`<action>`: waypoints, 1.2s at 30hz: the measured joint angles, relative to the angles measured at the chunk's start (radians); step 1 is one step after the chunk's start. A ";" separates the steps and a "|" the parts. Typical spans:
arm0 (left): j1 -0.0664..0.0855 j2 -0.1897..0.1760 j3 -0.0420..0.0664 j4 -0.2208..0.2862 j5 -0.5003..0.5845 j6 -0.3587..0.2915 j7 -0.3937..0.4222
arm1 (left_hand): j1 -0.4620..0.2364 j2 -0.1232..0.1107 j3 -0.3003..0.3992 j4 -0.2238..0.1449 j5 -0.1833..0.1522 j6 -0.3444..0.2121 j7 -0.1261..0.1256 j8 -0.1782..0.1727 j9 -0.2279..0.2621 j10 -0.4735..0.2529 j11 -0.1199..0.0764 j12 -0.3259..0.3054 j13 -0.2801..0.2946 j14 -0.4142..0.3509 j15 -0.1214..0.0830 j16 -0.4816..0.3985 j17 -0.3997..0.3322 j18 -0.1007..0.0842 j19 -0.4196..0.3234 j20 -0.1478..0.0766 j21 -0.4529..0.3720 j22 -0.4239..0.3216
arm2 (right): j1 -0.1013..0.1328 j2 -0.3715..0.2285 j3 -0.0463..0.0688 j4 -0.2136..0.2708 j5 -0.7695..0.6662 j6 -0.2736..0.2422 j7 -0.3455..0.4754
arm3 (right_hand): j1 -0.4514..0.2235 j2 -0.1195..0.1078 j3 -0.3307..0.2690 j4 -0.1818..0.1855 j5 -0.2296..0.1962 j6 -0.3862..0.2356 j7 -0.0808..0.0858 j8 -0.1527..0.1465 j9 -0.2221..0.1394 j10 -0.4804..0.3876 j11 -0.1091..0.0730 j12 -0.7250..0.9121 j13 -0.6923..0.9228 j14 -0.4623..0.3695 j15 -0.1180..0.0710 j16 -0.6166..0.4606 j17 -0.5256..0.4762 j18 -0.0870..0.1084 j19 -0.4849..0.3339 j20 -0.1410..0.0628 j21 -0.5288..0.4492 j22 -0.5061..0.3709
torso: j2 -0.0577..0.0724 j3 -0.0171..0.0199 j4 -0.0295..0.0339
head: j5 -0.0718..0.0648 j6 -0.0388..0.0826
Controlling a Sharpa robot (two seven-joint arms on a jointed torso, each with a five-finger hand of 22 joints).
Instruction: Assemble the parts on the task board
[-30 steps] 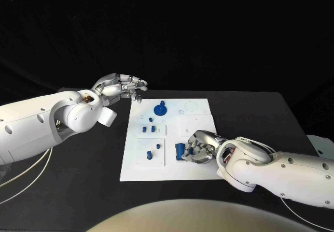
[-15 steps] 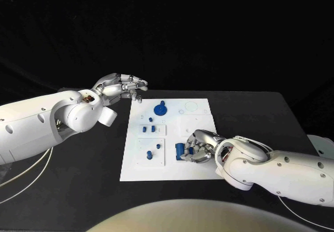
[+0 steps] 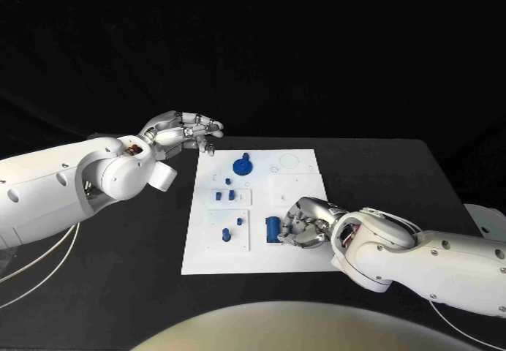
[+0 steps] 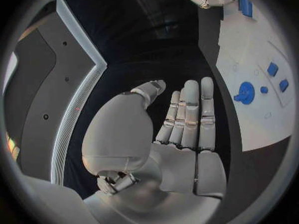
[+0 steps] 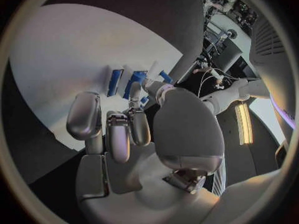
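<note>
Right hand: I see my right hand (image 3: 307, 224) low over the near part of the task board (image 3: 298, 257), its fingers (image 5: 117, 133) curled around an upright blue part (image 3: 273, 227) — whether they truly grip it I cannot tell.
Left hand: my left hand (image 3: 186, 132) hovers off the board's far left corner, fingers (image 4: 189, 115) half curled and close together, holding nothing.
Board: white plate in the middle of the black counter (image 3: 388, 170).
Other parts: a round blue piece (image 3: 243, 165) near the far end — small blue pegs (image 3: 224, 195) sit in the left-hand panels.
</note>
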 measured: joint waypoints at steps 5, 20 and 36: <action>-0.002 0.000 -0.001 0.000 0.001 -0.001 0.001 | 0.000 0.000 -0.001 0.007 0.000 0.000 0.000 0.000 -0.001 0.000 0.000 0.000 0.000 0.000 0.000 0.000 0.000 0.000 0.000 0.000 0.000 0.000 | 0.002 -0.009 0.000 0.004 0.032 -0.033 0.052 | -0.009 -0.009 -0.071 0.034 -0.019 -0.049 0.023 -0.028 -0.006 -0.002 0.010 -0.008 0.000 -0.001 0.001 -0.002 0.000 0.000 -0.011 0.004 -0.040 0.000 | -0.005 -0.0019 -0.0058 | 0.000 0.000; -0.041 0.048 -0.019 -0.080 0.058 -0.053 0.079 | 0.000 0.000 -0.009 0.043 -0.023 -0.005 -0.002 0.029 -0.010 0.044 -0.007 0.032 -0.010 -0.100 0.006 -0.105 -0.043 0.000 -0.064 0.020 -0.074 -0.061 | 0.095 0.027 0.002 -0.280 0.656 -0.091 0.442 | 0.124 0.039 -0.007 -0.055 0.024 -0.175 0.093 -0.130 -0.091 -0.394 0.082 -0.651 -0.461 -0.090 0.066 -0.329 -0.281 0.072 -0.243 0.060 -0.675 -0.164 | -0.061 -0.0124 -0.0146 | -0.006 0.010; -0.068 0.145 -0.019 -0.236 0.244 -0.176 0.274 | 0.000 -0.003 0.015 0.092 -0.077 0.018 -0.006 -0.062 -0.076 0.182 0.010 -0.270 -0.083 -0.200 0.060 -0.680 -0.211 0.000 -0.191 0.064 -0.338 -0.360 | 0.149 0.191 0.026 -0.682 1.139 0.021 0.803 | 0.041 0.072 0.037 -0.236 0.069 -0.236 0.196 -0.239 -0.280 -0.485 0.213 -1.278 -1.113 -0.570 0.235 -1.282 -0.919 0.071 -0.661 0.232 -0.994 -0.661 | -0.098 0.0002 -0.0080 | -0.007 0.114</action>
